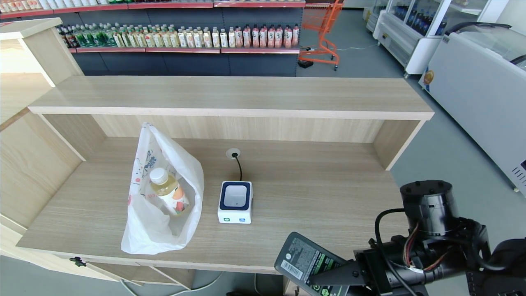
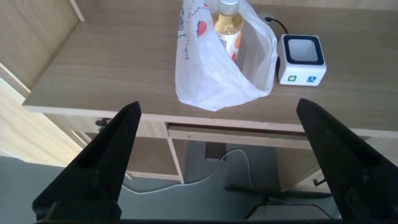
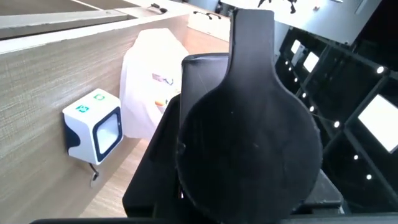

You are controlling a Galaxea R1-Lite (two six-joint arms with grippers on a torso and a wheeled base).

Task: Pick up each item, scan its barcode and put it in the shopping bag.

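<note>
Closest to you is the flat dark grey pouch with the white barcode label (image 1: 303,257), pinched between the fingers of your right gripper (image 1: 324,279) at the near right edge of the light wood tabletop (image 1: 320,193), label side up. Your left gripper (image 2: 219,106) hangs out in front of the tabletop's near edge with its fingers spread wide and nothing between them. On the tabletop, the white plastic shopping bag (image 1: 141,230) stands open with a white-capped bottle of yellowish drink (image 1: 168,191) leaning inside, and the small white box scanner with the dark-rimmed window (image 1: 235,201) sits just beside the bag, its black cable (image 1: 238,167) running back to a grommet.
</note>
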